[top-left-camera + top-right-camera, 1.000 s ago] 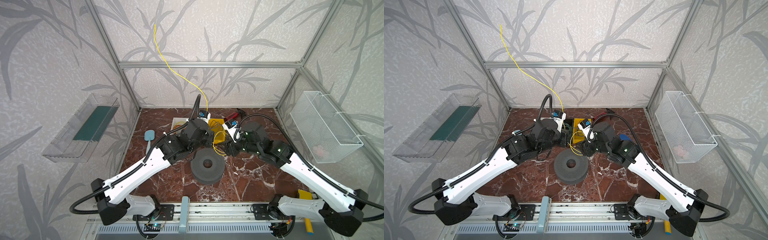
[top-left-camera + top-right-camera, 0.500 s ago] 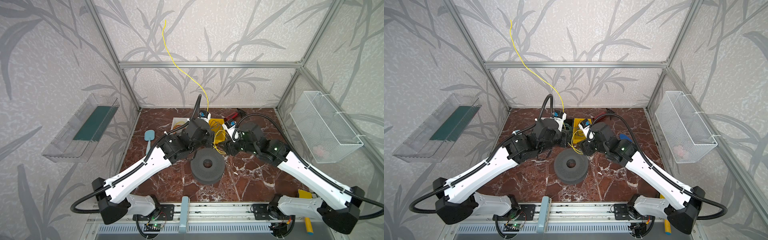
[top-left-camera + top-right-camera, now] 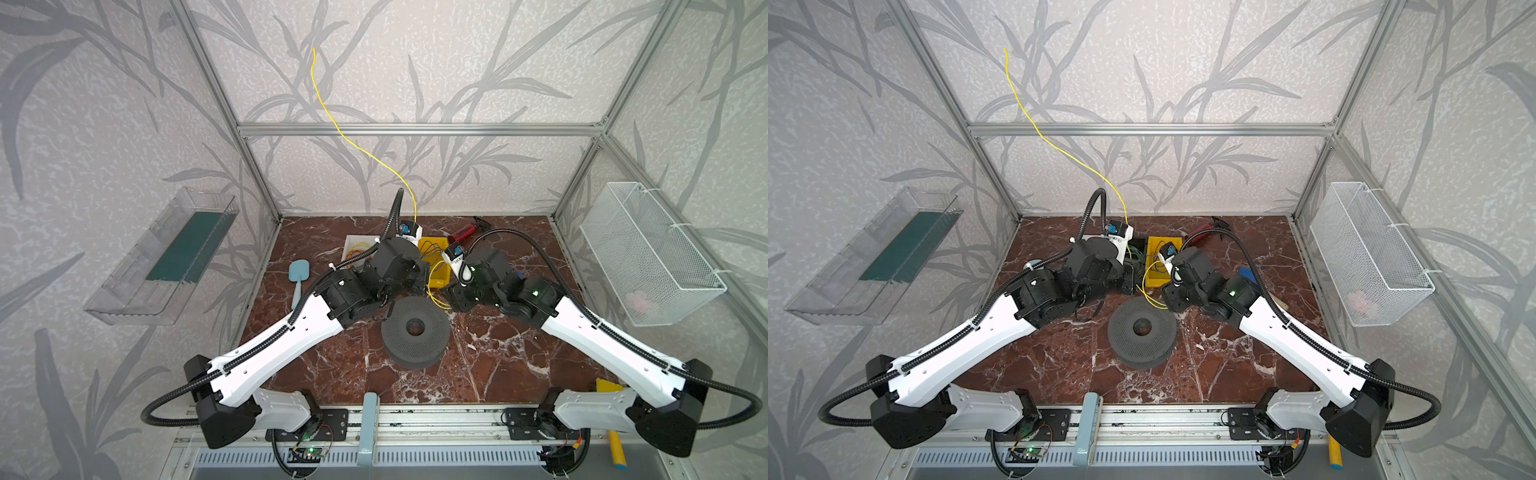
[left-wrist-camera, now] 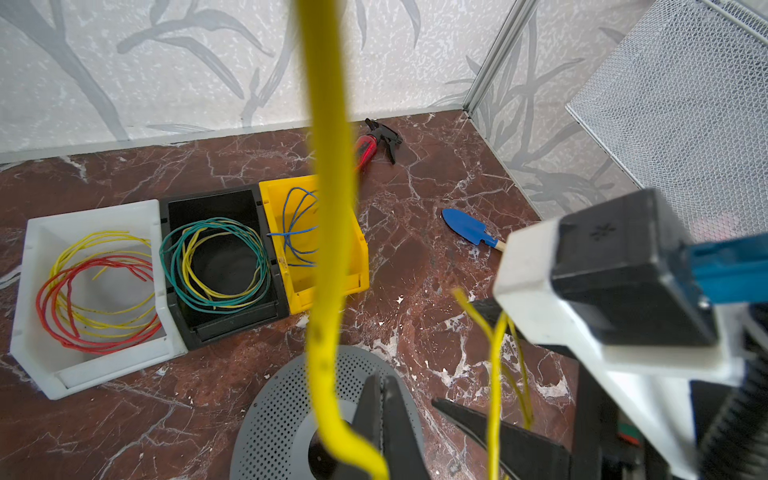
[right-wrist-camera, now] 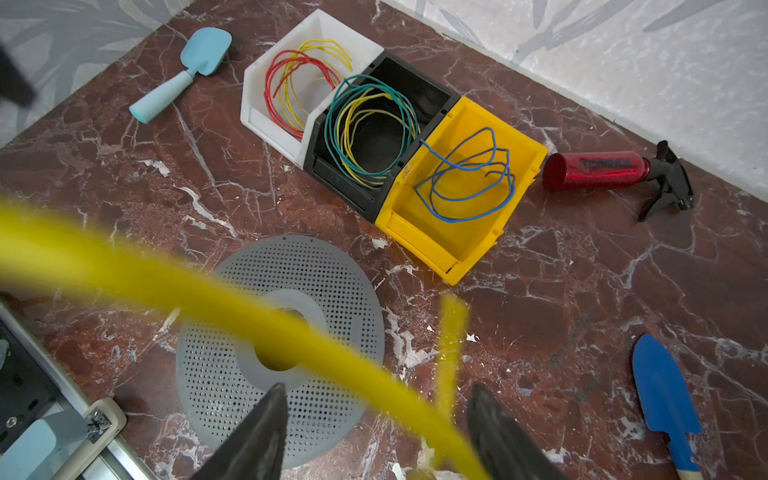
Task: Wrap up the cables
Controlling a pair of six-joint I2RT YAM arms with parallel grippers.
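Already, coiled wires [image 5: 365,173] lie in the bins [image 5: 419,239] at the upper middle of the right wrist view, so part of the work looks done. The yellow cable [image 4: 330,208] is not yet wrapped: the left pincer [image 4: 382,399] is clamped on it at the lower middle of its view, and the long free end rises to the upper left in both top views. The right pincer [image 5: 378,388] stands apart, the cable passing between its jaws. Most winding seems left.
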